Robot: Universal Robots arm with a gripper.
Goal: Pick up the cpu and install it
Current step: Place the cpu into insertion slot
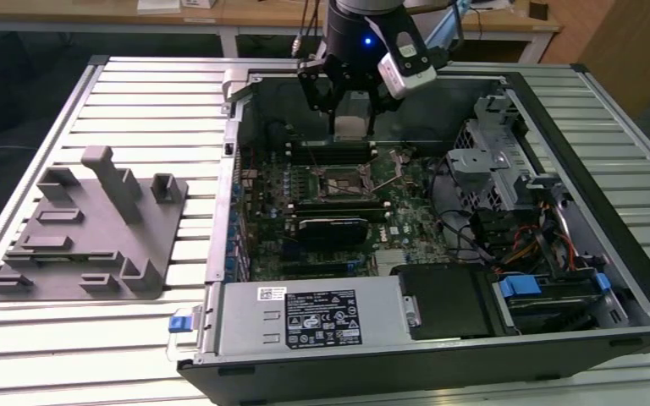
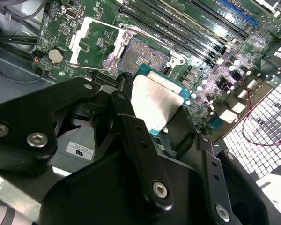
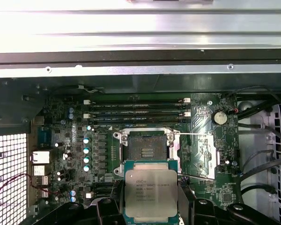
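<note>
The cpu (image 3: 151, 191), a flat square chip with a silvery top and a thin green edge, sits between the black fingers of my gripper (image 3: 151, 212), which is shut on it. In the exterior view the gripper (image 1: 351, 123) hangs inside the open computer case, above the motherboard's far part, with the cpu (image 1: 351, 114) pale between its fingers. The open socket (image 3: 145, 150) lies just beyond the chip, bare, its metal load plate (image 3: 203, 146) swung aside. The second wrist view shows the cpu (image 2: 152, 103) tilted over the board, close to the socket (image 2: 143, 54).
The case wall (image 1: 234, 161) rises at the exterior view's left, and a drive cage (image 1: 494, 161) with cables stands at the right. Memory slots (image 3: 136, 115) run beyond the socket. A power supply (image 1: 302, 317) fills the near end. A gray holder block (image 1: 88, 228) rests on the slatted table.
</note>
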